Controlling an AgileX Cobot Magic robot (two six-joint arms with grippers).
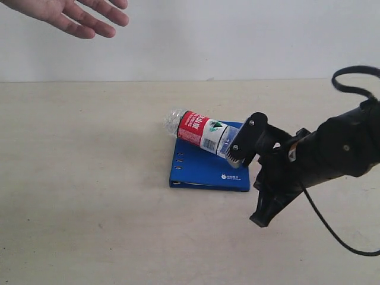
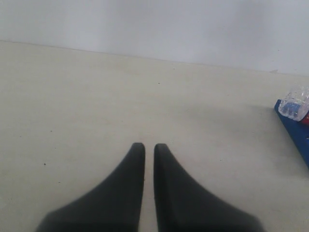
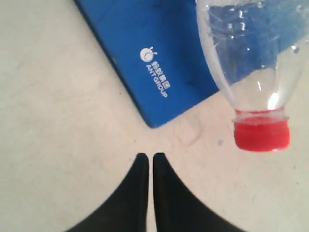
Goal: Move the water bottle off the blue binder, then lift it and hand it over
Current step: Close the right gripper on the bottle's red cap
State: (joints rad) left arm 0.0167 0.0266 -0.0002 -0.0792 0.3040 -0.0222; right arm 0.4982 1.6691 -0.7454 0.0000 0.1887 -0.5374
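Water bottle (image 1: 199,132) lying on its side across the blue binder (image 1: 202,172), red cap end past the binder's edge, above the table (image 1: 89,178). Right gripper (image 3: 150,157) near the cap, not touching it, jaws together but for a thin slit, holding nothing. Left gripper (image 2: 149,146) well apart from the bottle, jaws equally close. Open hand (image 1: 71,15) in the upper left corner of the exterior view.
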